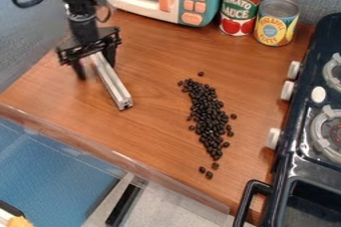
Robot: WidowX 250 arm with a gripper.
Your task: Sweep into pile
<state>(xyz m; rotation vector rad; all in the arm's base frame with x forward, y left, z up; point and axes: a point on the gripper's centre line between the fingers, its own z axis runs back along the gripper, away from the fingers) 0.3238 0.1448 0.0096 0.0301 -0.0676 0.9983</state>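
Arm (81,16) upright, hand (96,70) pointing down by bar (114,84).

Rm btwn metal bar (114,84) & beans (208,116); stove (293,164), cans (238,9), microwave (136,6) block edges.

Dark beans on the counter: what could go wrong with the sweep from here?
The few loose beans beyond the pile's near end lie closest to the counter's front edge, so a stroke that way might push them off.
The bar at the gripper is narrow beside the long, scattered pile, so one pass would probably leave strays.
A sweep toward the stove could trap beans against its side.
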